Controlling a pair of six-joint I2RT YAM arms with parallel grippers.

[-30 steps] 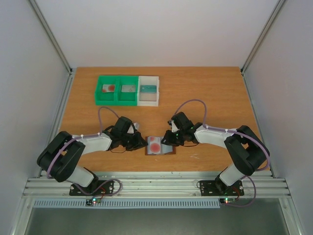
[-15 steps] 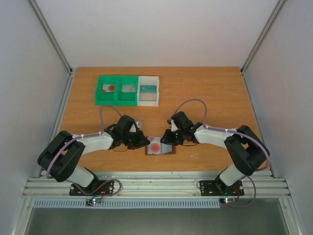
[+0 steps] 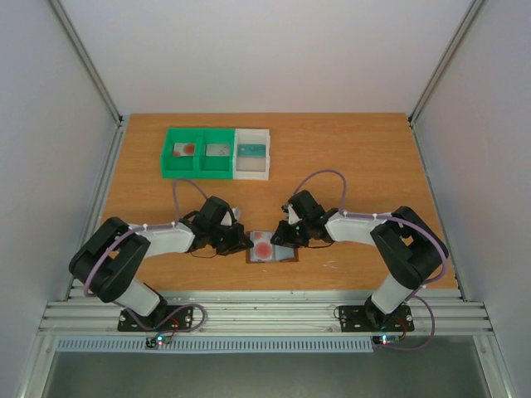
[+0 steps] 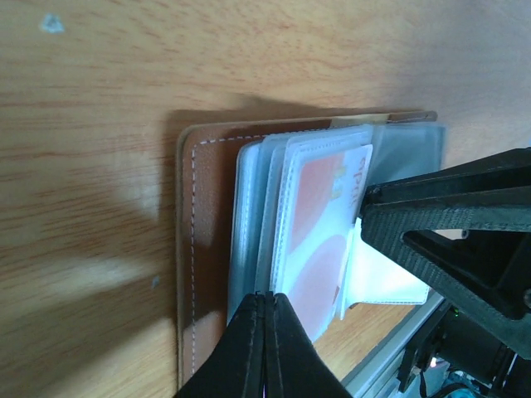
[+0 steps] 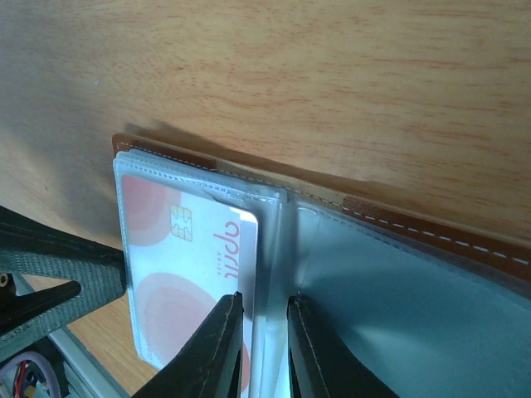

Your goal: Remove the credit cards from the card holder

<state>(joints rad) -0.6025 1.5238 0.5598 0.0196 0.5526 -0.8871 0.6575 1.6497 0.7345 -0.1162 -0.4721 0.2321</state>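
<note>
The brown card holder (image 3: 270,247) lies open near the table's front edge. A whitish credit card with red circles (image 3: 262,246) sits in its clear sleeve, also in the left wrist view (image 4: 319,224) and the right wrist view (image 5: 182,265). My left gripper (image 3: 238,242) is shut, its tips (image 4: 267,300) at the edge of the clear sleeves beside the brown leather (image 4: 207,232). My right gripper (image 3: 286,236) is narrowly open, its jaws (image 5: 264,311) astride the sleeve's middle fold at the card's inner edge. Blue-grey lining (image 5: 390,298) shows on the right.
A green two-part bin (image 3: 197,170) and a white bin (image 3: 252,172) stand at the back left, each compartment holding a small card. The two grippers face each other closely across the card holder; the right one shows in the left wrist view (image 4: 448,240).
My left gripper has edged right onto the card holder's left side. My right gripper has shifted slightly left. The card holder has stayed put.
</note>
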